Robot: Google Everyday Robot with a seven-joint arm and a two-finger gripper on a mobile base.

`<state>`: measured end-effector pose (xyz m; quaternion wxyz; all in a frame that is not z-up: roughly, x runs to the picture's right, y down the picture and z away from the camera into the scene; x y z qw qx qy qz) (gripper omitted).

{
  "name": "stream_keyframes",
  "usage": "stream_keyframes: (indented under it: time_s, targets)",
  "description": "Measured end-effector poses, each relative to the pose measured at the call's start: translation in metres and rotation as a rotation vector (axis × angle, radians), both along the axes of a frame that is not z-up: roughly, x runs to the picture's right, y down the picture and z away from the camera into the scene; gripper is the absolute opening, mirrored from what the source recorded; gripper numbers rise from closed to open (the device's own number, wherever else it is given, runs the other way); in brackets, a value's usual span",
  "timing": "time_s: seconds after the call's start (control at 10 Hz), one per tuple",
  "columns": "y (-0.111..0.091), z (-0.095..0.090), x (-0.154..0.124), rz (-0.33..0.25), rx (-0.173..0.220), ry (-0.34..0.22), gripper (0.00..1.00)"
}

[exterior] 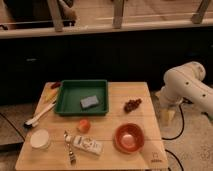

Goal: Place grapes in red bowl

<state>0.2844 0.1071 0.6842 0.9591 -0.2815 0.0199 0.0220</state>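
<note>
Camera view: grapes [132, 104] lie on the table [146, 120], right of the green tray [82, 97] and near the red bowl [129, 138], not touching it. Bowl looks empty. Gripper [169, 115] hangs beside the table's right edge, apart from the grapes; parted or closed, cannot tell. Judgement: nothing done; grasp, carry and release all remain.

A dark wall [100, 60] runs behind the worktop's [107, 127] far edge, with a lit railing [118, 15] above. Speckled floor [195, 150] lies around it. The claw [169, 116] hangs off the right edge.
</note>
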Motion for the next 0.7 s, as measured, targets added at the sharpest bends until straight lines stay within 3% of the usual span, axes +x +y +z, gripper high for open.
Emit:
stream_keyframes:
  time_s: [0.4, 0.5, 0.7]
  targets:
    - [0.000, 0.000, 0.000, -0.001, 0.000, 0.000, 0.90]
    - [-0.001, 0.002, -0.001, -0.014, 0.004, 0.001, 0.90]
    - [-0.008, 0.018, -0.031, -0.083, 0.015, -0.030, 0.90]
